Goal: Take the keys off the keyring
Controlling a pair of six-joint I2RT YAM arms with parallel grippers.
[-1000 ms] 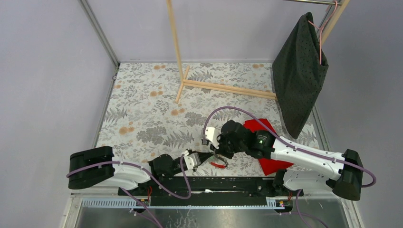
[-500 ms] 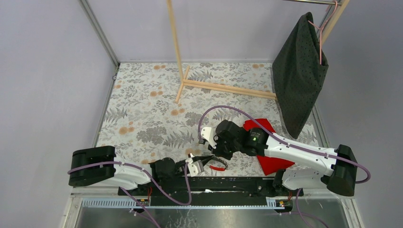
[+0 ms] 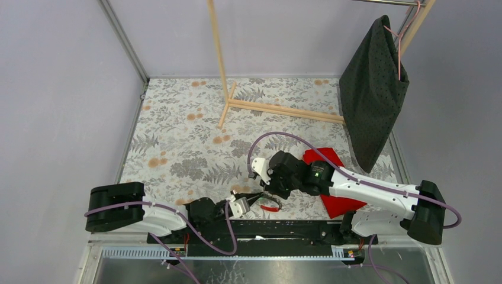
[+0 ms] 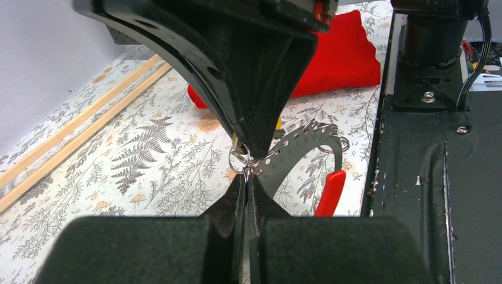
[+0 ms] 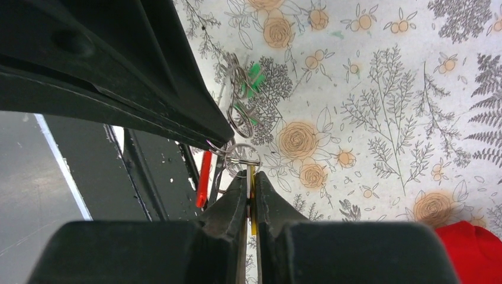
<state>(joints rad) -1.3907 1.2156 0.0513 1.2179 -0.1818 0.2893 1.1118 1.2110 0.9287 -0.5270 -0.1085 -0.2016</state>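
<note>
Pulled back toward the near edge, left end effector (image 4: 245, 177) pinches shut on the keyring (image 4: 299, 142), low over the bench (image 4: 148, 154). Tip to tip beyond it, right end effector (image 5: 249, 176) clamps the yellow key (image 5: 251, 186), lengthwise between its fingers.

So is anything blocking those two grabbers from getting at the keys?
Nothing visible does. The right gripper has its jaws closed on the yellow key, and the left gripper pinches a small ring by the keyring. The red cloth lies off to the side.
</note>
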